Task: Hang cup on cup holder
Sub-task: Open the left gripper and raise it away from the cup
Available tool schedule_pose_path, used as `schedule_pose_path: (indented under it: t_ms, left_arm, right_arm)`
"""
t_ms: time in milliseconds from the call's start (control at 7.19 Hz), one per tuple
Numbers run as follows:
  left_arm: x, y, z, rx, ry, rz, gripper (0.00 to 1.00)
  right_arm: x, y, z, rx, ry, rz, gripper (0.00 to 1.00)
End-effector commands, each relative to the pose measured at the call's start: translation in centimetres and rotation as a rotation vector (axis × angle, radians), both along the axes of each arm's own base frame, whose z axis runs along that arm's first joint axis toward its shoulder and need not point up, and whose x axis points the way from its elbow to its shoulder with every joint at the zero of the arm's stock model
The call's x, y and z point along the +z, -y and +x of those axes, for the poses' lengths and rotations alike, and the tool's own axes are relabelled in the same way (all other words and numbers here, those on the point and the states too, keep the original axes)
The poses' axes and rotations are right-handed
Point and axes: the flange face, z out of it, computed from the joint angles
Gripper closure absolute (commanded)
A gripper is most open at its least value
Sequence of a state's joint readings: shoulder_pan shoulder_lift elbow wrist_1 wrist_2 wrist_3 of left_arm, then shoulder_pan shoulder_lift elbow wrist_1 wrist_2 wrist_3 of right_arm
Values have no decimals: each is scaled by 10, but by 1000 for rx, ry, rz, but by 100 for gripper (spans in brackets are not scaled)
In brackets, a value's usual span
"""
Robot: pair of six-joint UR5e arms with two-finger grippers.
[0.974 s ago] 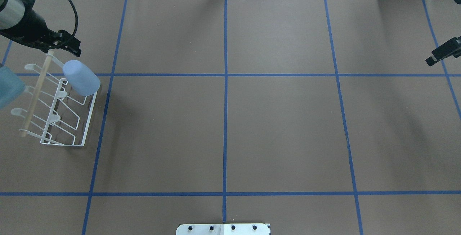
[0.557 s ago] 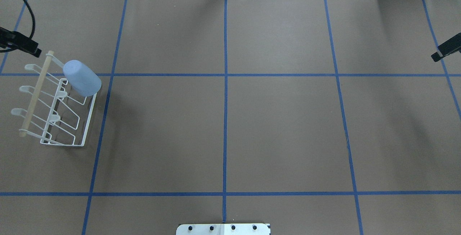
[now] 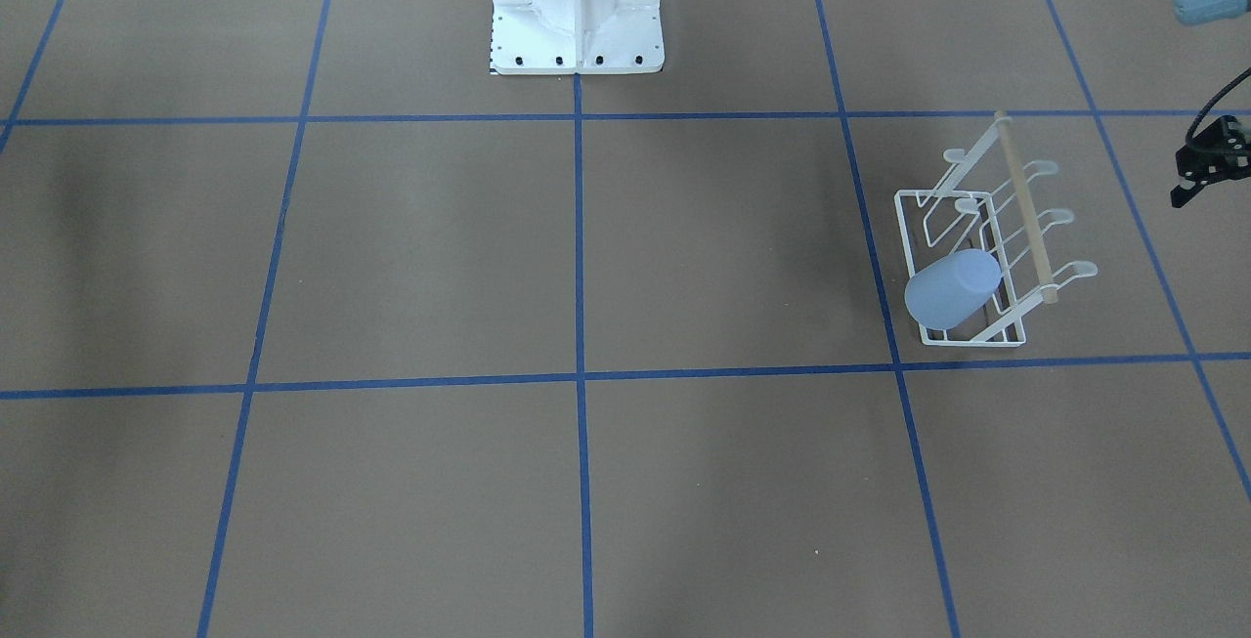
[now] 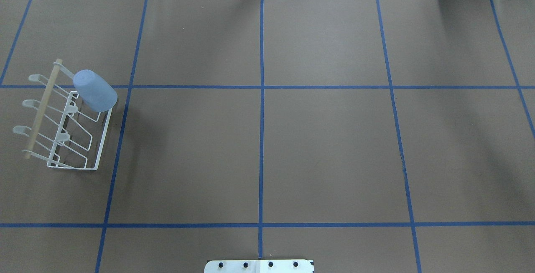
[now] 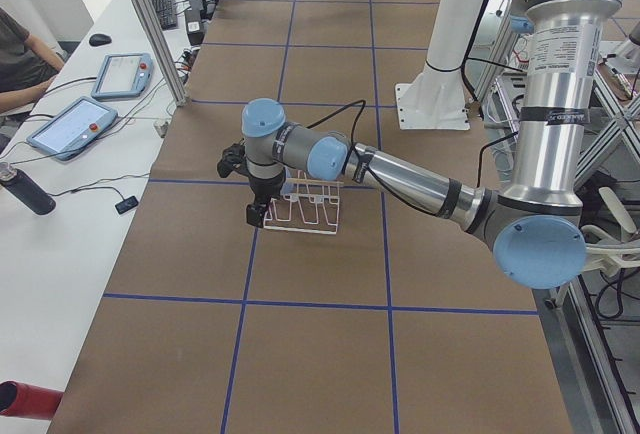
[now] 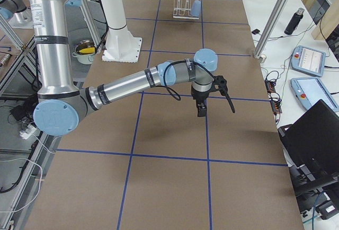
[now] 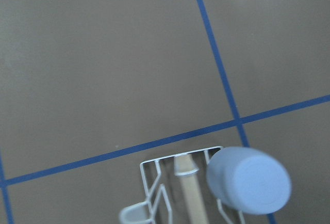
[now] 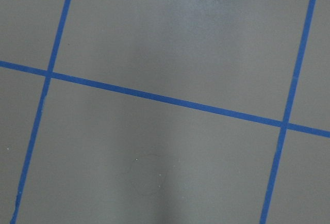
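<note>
cup [image 4: 95, 90] is sitting mouth-down on a cup holder [image 4: 41, 112] prong, far left of overhead frame, looking light, stiff, slick, best pinched across its tapered wall; left fingers [image 3: 1194, 187] and right fingers [image 6: 201, 108] are hovering apart from it, spread or pressed cannot tell

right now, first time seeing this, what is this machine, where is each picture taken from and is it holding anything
It is a robot with two jointed arms on a white pedestal, each ending in a two-finger gripper. One camera looks down from behind the robot, one faces it, one stands at each table end, and one rides on each wrist. On the brown table stands a white wire cup holder; a pale blue cup sits bottom-up over one end prong. The left gripper hangs beside the cup holder, the right gripper over bare table. Neither holds the cup.
</note>
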State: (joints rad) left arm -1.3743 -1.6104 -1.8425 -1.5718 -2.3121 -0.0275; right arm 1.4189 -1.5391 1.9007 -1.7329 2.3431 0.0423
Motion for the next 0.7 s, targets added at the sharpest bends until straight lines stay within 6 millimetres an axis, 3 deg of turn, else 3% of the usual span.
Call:
schedule_pose_path:
  t_ms: [0,557]
  left_arm:
    - [22,-5,-10,-32,-22,-79,3]
    - [16,-5,-9,-57,-38,-91,2]
  right_arm:
    - [27,-22,6,-24,-28,-5,0]
    - [28,-23,6,-25,-25,-7,0]
